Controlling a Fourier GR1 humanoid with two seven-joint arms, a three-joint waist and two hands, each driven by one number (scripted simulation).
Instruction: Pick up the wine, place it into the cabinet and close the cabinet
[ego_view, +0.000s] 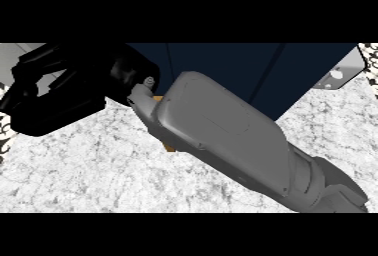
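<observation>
Marble counter (88, 165), dark cabinet (221, 65) shut

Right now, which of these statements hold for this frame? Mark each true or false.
1. A grey forearm runs from the lower right towards the upper left. True.
2. The cabinet at the back is dark blue. True.
3. A wine bottle stands in plain view on the counter. False: none shows.
4. Both hands are in view. False: only one black hand, the right hand, shows at the upper left.
5. The counter is plain brown wood. False: the counter is mottled white and grey.
</observation>
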